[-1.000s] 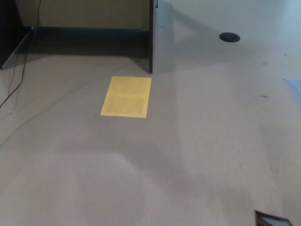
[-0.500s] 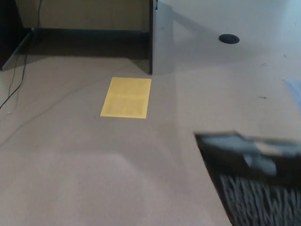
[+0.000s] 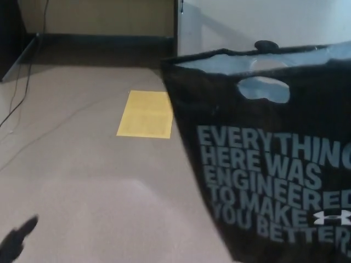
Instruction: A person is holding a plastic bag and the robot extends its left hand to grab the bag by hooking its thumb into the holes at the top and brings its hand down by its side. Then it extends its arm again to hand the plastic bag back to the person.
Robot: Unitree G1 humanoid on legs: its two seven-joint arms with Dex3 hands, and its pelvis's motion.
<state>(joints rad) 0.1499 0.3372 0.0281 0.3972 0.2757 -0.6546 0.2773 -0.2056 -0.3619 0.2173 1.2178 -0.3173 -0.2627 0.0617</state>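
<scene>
A black plastic bag (image 3: 263, 181) with pale grey lettering fills the right half of the head view, held upright. Its open top edge runs from the middle to the right border. An oval handle hole (image 3: 263, 89) shows near the top, with the bag's pale blue inside visible through it. Whoever holds the bag is out of frame. A small black part of my left hand (image 3: 16, 241) pokes in at the bottom left corner, far from the bag and low; too little of it shows to tell its state. My right hand is not in view.
A yellow sheet (image 3: 145, 114) lies on the tan tabletop just left of the bag. Thin cables (image 3: 16, 104) trail along the left. A dark partition edge (image 3: 176, 27) stands at the back, and a black round disc (image 3: 266, 45) sits behind the bag's rim.
The bag has risen from the lower right and now covers the right half of the picture. A bit of my left hand has appeared at the bottom left.
</scene>
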